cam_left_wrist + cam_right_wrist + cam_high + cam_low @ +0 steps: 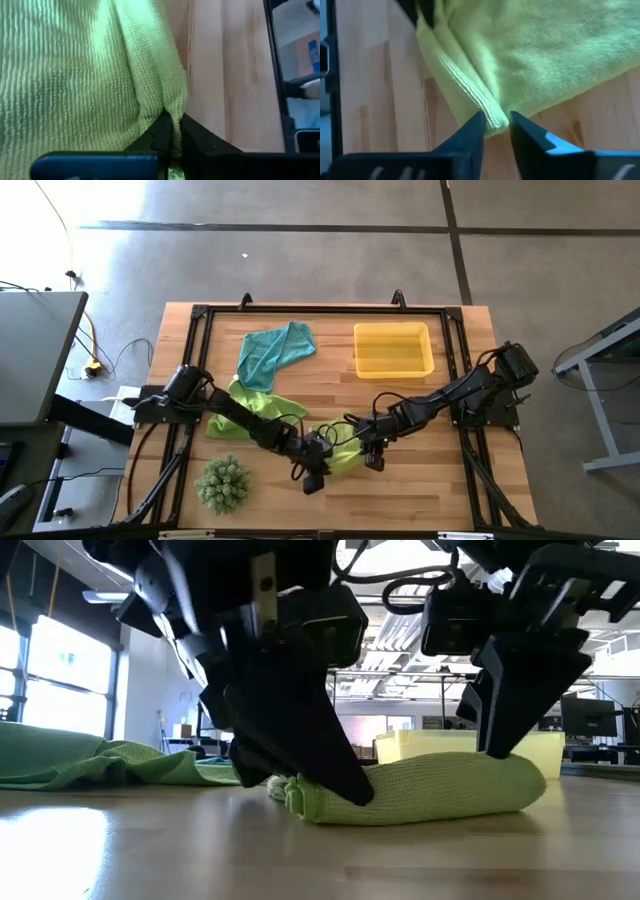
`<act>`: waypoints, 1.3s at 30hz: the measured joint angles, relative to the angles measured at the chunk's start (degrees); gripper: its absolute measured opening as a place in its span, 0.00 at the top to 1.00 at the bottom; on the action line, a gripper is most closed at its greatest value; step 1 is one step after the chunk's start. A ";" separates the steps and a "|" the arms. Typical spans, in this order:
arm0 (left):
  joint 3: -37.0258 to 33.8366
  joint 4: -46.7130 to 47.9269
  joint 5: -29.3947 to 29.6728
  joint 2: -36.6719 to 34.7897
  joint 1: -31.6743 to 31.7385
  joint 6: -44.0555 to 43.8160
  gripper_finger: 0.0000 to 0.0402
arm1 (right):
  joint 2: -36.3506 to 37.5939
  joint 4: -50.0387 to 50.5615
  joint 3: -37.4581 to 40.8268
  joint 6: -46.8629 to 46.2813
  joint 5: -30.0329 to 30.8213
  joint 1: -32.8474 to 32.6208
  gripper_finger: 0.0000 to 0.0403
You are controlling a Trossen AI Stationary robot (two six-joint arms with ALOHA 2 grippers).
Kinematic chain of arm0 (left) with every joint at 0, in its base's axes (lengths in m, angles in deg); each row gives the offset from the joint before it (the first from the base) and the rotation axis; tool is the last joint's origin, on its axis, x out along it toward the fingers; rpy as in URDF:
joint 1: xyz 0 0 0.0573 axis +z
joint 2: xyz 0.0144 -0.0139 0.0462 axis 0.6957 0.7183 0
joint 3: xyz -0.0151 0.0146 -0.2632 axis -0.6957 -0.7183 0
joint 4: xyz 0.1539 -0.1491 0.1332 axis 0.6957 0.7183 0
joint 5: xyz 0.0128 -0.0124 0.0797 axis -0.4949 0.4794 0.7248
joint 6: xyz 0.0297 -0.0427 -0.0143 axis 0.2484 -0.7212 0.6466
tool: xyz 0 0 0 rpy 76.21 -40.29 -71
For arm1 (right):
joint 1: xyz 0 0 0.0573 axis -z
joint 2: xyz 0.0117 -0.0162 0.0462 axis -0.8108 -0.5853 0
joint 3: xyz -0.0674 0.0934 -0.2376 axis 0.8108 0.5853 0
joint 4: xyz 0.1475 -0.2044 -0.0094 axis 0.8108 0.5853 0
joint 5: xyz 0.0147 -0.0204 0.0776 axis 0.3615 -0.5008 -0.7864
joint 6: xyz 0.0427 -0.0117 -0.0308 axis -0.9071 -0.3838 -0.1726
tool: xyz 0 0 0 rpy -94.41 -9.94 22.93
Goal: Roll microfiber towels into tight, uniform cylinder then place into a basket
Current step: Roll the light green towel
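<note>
On the wooden counter (pixel 450 480), the left hand (pixel 312 472) pinches one end of the folded lime-green microfiber towel (pixel 430 788). The right hand (pixel 374 452) is letting go of its other end. Farther back sits the shallow translucent yellow plastic basket (pixel 394 367).

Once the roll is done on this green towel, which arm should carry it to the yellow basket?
Right, probably. The right gripper is letting go of the folded lime-green towel at the end nearer the basket, which sits on that arm's side. The left gripper holds the far end and would have to reach across.
</note>
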 joint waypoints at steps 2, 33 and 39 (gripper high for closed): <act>0.04 0.64 -1.35 0.00 0.57 -2.00 0.97 | 0.00 -0.08 0.00 2.13 -1.34 -0.27 0.73; -0.17 2.09 -3.70 0.04 3.86 -4.73 0.97 | -1.67 -7.91 0.04 22.58 21.13 -16.17 0.74; -0.17 2.09 -3.57 0.04 3.86 -5.59 0.97 | -2.01 -7.81 0.04 22.58 20.28 -15.28 0.63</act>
